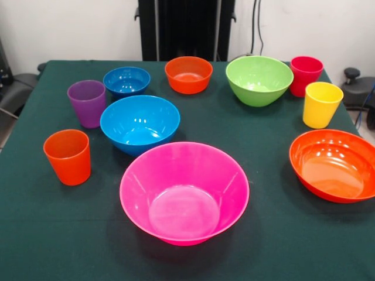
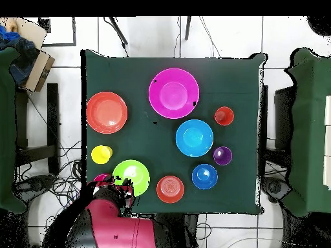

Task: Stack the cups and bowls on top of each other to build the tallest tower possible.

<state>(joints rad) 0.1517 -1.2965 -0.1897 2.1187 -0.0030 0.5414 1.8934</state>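
Gripper [image 2: 114,191] at the end of the red arm, high over the robot's own edge of the table in the overhead view, above the gap between two pieces. Missing from the front view. Cannot tell how far open; nothing seen held.

Front view, left to right:
- Orange plastic cup [image 1: 67,157], upright, alone near the camera-side left.
- Purple plastic cup [image 1: 87,103], upright, just beside the blue bowls.
- Small blue plastic bowl [image 1: 126,81], toward the pedestal side.
- Larger blue plastic bowl [image 1: 139,123], mouth up, close to the pink one.
- Large pink plastic bowl [image 1: 184,192], widest of all, nearest the camera.
- Small orange plastic bowl [image 1: 188,74], by the far edge.
- Lime-green plastic bowl [image 1: 259,79], just beside the red cup.
- Red plastic cup [image 1: 306,75], upright, at the far right corner.
- Yellow plastic cup [image 1: 321,103], upright, near the red one.
- Wide orange-red plastic bowl [image 1: 335,165], cut by the right edge.

All apart, mouths up, nothing stacked yet. No long axis to align with: every piece round. Nearest the gripper, by the overhead view: red cup and green bowl, almost directly below; pink bowl well apart across the table.

Dark green tablecloth [image 1: 47,234], flat and matte, probably steady footing. Glossy rims likely slippery. Free cloth between pieces, tightest around the red cup.
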